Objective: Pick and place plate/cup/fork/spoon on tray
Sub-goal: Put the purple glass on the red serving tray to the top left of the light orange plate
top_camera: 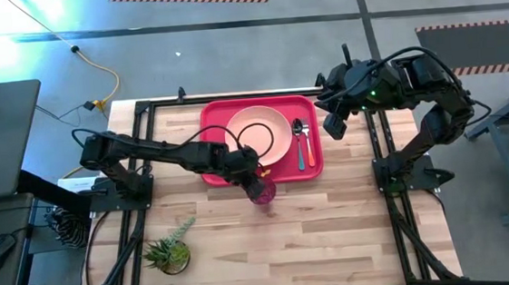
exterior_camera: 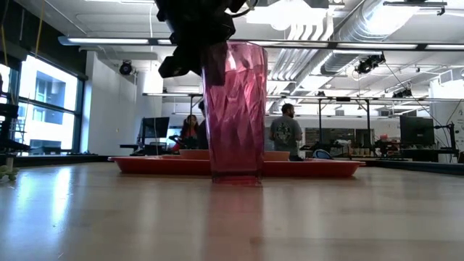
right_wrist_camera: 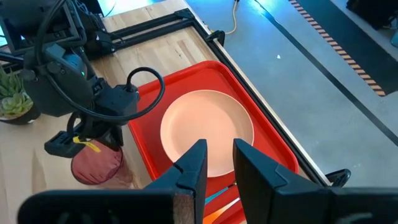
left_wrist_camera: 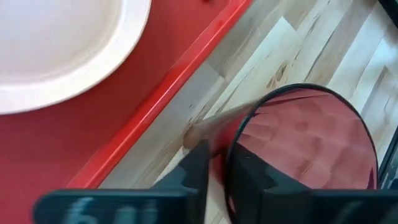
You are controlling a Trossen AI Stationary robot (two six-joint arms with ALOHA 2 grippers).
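Faceted translucent cup point(exterior_camera: 233, 112) stands on wood, rim pinched by left tool point(left_wrist_camera: 214, 177).

The tray point(left_wrist_camera: 93, 124) fills one side of the left wrist view, its raised rim running diagonally; the plate point(left_wrist_camera: 56, 50) lies inside it, well back from that rim. Just outside the rim, on the wooden table point(left_wrist_camera: 298, 56), stands the cup point(left_wrist_camera: 311, 143); the left gripper point(left_wrist_camera: 217, 180) has one finger point(left_wrist_camera: 249, 177) inside the cup's lip and the other outside, straddling its wall.

I saw the left arm point(top_camera: 160, 152) stretched across the tray's point(top_camera: 216, 175) near-left corner; the desk point(top_camera: 334, 227) ahead lay open, bar a small plant point(top_camera: 169, 252).
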